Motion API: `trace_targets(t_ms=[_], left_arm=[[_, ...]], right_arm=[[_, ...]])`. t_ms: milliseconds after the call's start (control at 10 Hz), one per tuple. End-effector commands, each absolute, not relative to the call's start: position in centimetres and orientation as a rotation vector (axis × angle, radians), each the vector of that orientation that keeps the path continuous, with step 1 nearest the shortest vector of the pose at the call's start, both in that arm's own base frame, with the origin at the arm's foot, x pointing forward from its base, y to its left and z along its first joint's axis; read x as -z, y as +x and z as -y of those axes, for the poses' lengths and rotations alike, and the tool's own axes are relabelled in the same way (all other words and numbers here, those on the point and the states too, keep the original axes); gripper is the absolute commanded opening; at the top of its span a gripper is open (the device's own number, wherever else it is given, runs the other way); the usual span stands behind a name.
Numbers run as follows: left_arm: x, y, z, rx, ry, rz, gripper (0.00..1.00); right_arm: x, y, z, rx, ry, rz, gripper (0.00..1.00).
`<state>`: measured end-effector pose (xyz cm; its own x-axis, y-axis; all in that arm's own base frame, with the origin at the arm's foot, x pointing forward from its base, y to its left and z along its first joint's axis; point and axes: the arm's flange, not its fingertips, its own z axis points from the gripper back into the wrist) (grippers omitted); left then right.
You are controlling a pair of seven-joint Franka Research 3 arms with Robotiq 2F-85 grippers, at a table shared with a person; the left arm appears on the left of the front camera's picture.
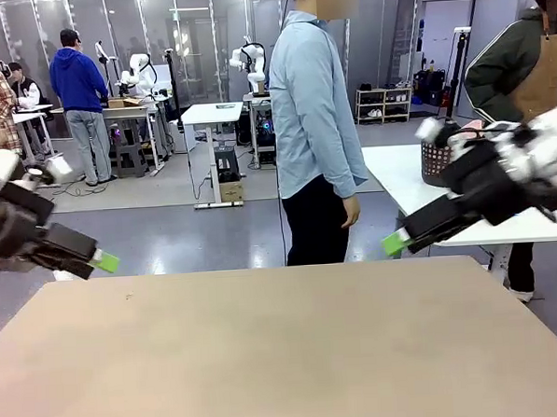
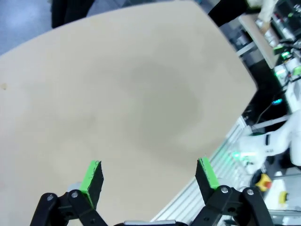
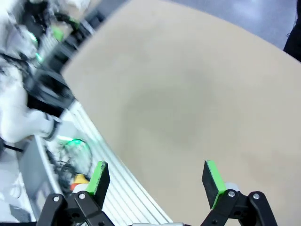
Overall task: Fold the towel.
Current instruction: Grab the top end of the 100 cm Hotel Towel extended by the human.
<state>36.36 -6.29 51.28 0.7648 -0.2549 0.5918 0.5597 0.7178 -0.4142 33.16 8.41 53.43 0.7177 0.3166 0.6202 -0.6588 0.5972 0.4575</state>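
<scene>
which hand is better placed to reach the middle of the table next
Right, slightly: the right hand hangs open a bit nearer the table middle; the left hand, open too, sits farther out.

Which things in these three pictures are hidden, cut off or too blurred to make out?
- Front view: the dark basket is partly covered by the right arm; its contents cannot be told.
- Front view: the person's far hand is behind the body.
- Right wrist view: the equipment beside the table is motion-blurred.
</scene>
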Motion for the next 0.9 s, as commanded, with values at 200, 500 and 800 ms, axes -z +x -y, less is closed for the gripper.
trace_targets(t_ms=[200,500,800], left_arm=[[-49.9,30.2,-1.7,0.303,-0.898,0.660,1.00],[-47.4,26.6,-7.4,0.148,-1.028,0.739,1.00],[-45.8,23.4,-10.8,-0.007,-1.019,0.781,1.00]], right_arm=[[-50.5,27.6,0.4,-0.425,1.061,0.593,1.00],[-47.4,24.4,5.5,-0.293,1.172,0.674,1.00],[-45.4,22.5,7.7,-0.224,1.201,0.722,1.00]])
